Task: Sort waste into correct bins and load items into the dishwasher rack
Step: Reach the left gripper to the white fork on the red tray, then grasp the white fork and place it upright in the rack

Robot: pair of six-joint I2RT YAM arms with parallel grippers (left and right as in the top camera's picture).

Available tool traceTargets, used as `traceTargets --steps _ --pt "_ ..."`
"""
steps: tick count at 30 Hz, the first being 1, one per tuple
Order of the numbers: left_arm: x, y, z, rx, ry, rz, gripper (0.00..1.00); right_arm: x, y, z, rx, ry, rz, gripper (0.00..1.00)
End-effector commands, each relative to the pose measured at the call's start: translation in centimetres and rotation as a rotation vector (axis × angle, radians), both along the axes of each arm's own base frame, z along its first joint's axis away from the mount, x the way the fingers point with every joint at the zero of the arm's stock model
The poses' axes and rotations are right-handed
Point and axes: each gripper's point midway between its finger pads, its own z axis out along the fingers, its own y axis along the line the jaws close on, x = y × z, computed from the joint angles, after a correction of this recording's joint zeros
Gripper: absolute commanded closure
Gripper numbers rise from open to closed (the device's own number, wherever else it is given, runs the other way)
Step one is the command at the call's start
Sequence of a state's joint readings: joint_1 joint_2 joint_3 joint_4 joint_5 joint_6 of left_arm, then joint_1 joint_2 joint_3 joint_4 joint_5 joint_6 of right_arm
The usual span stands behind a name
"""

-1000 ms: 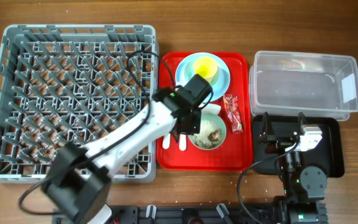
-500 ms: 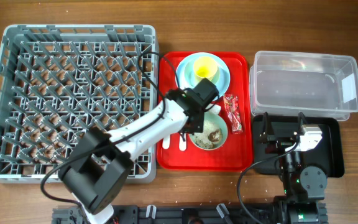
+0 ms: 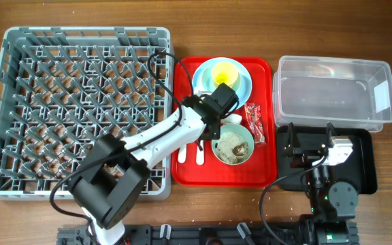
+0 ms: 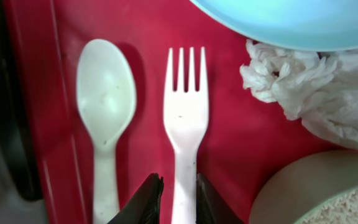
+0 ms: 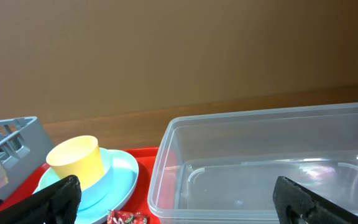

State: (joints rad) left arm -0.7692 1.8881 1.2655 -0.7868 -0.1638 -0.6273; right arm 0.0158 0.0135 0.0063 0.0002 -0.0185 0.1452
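Moved: we see the bowl nudged rightward.
Left gripper: jaws narrowly parted, straddling the fork handle, not clamped.
Fork axis: parallel to the spoon, tines pointing away from the gripper.

The fork between my black fingers and the spoon are plain white on the red tray, the napkin white, the plate light blue, the bowl pale green with speckled whitish-brown scraps, the cup yellow.

Clear rectangular plastic tub fills my right side, small yellow cup sits on a light blue round plate left.
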Motion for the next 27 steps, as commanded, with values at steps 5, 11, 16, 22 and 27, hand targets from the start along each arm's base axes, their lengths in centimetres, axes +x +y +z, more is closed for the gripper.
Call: traceTargets --steps 5,11,16,22,27 --pt "-0.3 0.0 -4.3 0.046 0.068 0.034 0.82 0.0 -0.3 0.2 0.012 -0.008 -0.014 0.0" --pt "1.5 0.2 -1.6 0.016 0.01 0.058 0.96 0.0 -0.3 0.2 0.012 -0.008 -0.014 0.0" --pt "3.7 4.4 7.9 0.008 -0.152 0.127 0.96 0.0 -0.3 0.2 0.012 -0.008 -0.015 0.0" --pt "3.1 9.4 13.5 0.004 -0.211 0.132 0.95 0.0 -0.3 0.2 0.012 -0.008 -0.014 0.0" --pt "3.2 12.4 10.6 0.111 -0.122 0.093 0.93 0.0 -0.3 0.2 0.012 -0.008 -0.014 0.0"
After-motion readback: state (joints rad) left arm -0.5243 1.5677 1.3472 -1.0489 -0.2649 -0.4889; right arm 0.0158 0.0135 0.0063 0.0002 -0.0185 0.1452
